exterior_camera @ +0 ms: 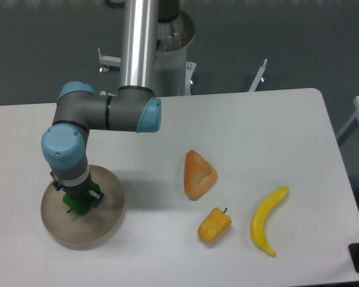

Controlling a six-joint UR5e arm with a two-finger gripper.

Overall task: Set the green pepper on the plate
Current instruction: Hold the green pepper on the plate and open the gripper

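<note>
Plate (pixel 105 224): front left of table, directly beneath the jaws.
Green pepper (pixel 79 205): between the jaws, over the plate's middle; contact with plate unclear.
Gripper (pixel 78 197): pointing down, jaws pinching green pepper.
Bread (pixel 198 174): well right of jaws.
Yellow-orange pepper (pixel 214 225): farther right.
Banana (pixel 267 220): farthest right.

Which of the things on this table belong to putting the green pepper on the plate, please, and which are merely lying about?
Job: green pepper, plate, gripper over the plate at the pepper.
Lying about: bread piece, yellow-orange pepper, banana.
</note>
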